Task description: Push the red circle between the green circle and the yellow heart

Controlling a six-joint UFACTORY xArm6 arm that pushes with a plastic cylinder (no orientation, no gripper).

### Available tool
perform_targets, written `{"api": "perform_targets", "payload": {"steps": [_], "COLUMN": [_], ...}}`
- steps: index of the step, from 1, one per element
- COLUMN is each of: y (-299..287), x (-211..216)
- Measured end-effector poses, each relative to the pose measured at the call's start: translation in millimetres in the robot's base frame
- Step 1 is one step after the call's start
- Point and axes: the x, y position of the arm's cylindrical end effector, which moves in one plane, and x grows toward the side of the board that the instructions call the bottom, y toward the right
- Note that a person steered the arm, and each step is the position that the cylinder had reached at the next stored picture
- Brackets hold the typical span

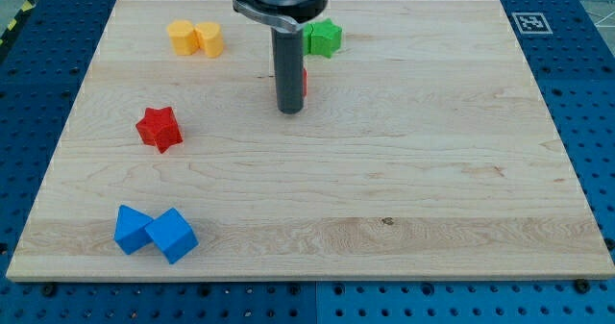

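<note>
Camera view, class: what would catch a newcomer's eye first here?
The dark rod stands upright near the view's top centre, my tip resting on the wooden board, with a red block mostly hidden behind it. A red star sits alone at the left, and two blue blocks touch near the bottom left.

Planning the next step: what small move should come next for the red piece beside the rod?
Probably a short push toward the view's top. My tip sits just below the red block, which is mostly hidden behind the rod. The gap between the yellow blocks and the green block lies above it, slightly to the view's left.
</note>
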Motion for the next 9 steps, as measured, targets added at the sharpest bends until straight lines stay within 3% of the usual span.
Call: {"api": "perform_targets", "payload": {"steps": [1,3,4,6,9], "y": [-9,41,48,9,-12], "x": [3,28,12,-46,-26]}}
